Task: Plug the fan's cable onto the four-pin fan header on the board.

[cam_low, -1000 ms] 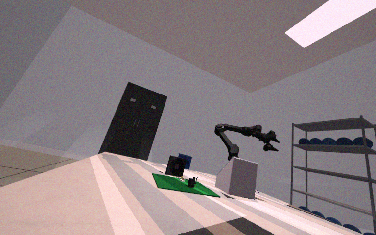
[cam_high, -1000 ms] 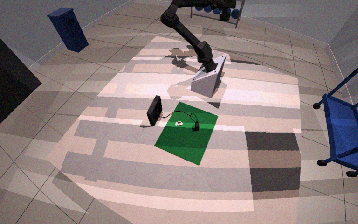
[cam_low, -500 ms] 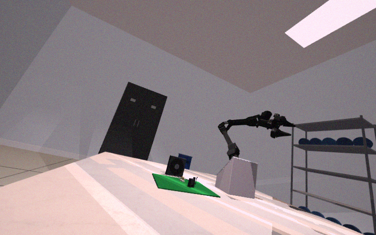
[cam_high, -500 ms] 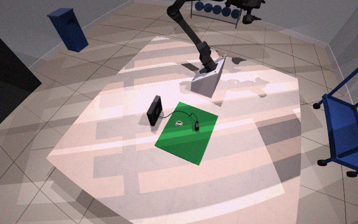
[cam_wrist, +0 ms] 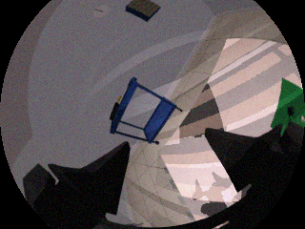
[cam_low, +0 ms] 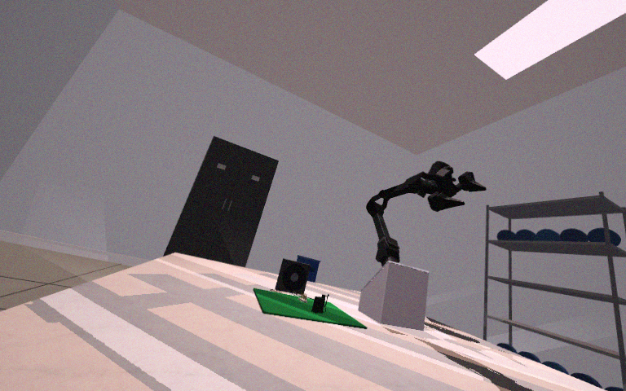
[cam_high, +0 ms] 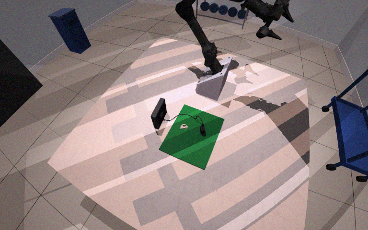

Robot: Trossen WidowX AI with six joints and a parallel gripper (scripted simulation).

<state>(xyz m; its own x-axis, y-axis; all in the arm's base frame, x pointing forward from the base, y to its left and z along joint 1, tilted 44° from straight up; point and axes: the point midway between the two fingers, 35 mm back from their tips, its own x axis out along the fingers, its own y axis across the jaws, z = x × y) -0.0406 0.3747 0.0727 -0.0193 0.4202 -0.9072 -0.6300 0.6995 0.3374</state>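
My gripper (cam_high: 286,29) (cam_low: 473,195) (cam_wrist: 168,139) is open and empty, high in the air beyond the arm's base, well away from the board and touching nothing. The green board (cam_high: 201,164) (cam_low: 272,308) (cam_wrist: 288,91) lies flat. The black plug (cam_high: 202,130) (cam_low: 318,305) at the end of the thin cable (cam_high: 182,114) stands on the board's right part. A small pale part (cam_high: 184,126) (cam_low: 301,298) with several teeth, which looks like a pin header, sits apart from it, left of the plug. Pins under the plug cannot be made out, nor how deep it sits.
The black fan (cam_high: 158,113) (cam_low: 293,276) stands upright beside the board's left edge. The arm's grey base block (cam_high: 211,87) (cam_low: 403,295) stands behind the board. A blue cart (cam_high: 352,135) (cam_wrist: 160,119), a blue bin (cam_high: 72,32) and a shelf rack (cam_low: 558,246) stand farther off.
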